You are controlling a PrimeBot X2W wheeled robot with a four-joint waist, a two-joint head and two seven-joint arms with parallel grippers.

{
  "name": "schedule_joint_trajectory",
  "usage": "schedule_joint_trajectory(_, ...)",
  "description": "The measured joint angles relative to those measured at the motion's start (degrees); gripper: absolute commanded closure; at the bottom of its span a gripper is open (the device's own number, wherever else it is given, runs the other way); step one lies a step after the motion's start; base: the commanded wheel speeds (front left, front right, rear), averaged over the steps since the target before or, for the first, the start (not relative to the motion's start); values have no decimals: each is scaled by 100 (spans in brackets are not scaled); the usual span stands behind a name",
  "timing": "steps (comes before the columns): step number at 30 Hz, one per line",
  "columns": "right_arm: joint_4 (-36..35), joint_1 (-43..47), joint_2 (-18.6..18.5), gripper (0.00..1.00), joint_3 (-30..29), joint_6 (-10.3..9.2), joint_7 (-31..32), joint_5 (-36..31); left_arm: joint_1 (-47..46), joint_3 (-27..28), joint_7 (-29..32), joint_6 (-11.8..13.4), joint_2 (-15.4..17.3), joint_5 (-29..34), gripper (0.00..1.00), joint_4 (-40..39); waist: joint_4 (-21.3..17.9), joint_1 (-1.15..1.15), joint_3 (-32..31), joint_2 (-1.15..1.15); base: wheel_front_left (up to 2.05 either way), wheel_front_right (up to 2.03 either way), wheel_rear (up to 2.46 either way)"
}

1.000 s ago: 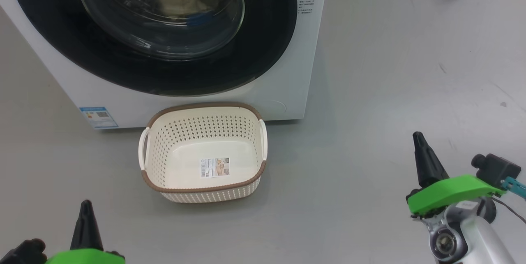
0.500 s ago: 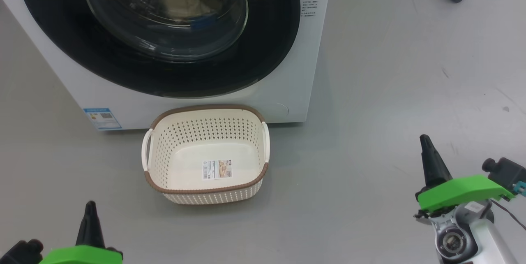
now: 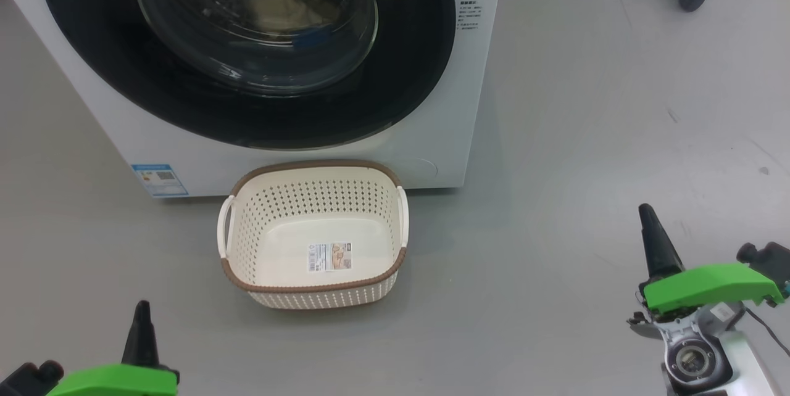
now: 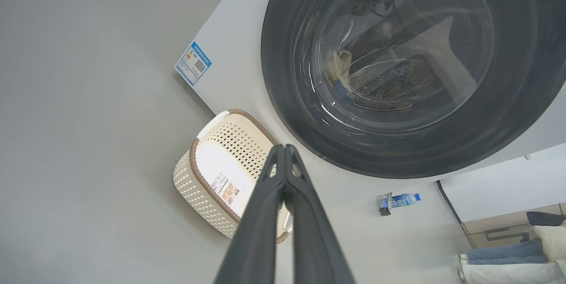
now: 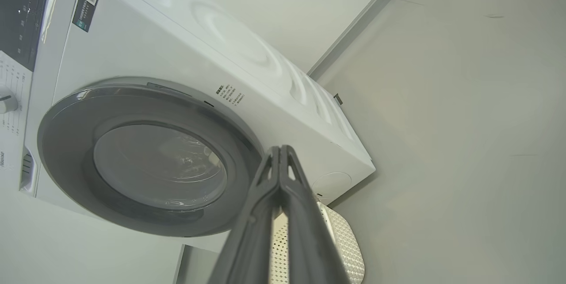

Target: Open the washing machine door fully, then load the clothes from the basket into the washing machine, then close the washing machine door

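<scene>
- While the washing machine door (image 3: 247,118) sits shut, the basket (image 3: 315,165) stands just before it.
- The left claw (image 4: 283,148) and right claw (image 5: 281,149) have fingers pressed together, gripping nothing.

Three views, one scene
Our head camera looks steeply down; both wrist cameras look forward from either side. All share the washing machine door (image 3: 395,75) and the basket (image 3: 311,202).

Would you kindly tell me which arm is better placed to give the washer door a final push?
Probably the left: the left gripper sits roughly in line with the door, near the basket, while the right gripper is off to the side of the washer.
</scene>
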Motion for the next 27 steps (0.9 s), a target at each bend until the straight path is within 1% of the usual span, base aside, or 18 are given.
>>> schedule_joint_trajectory(2, -1, 1, 0, 100, -22, 0, 23, 122, 0, 0, 26, -38, -2, -134, 100, 7, 7, 0, -8, 0, 0, 0, 0)
schedule_joint_trajectory(27, -64, 114, 1, 100, -318, -2, 468, 1764, -129, 0, 459, -46, -22, -1824, 100, 134, 107, 0, -122, 0, 0, 0, 0)
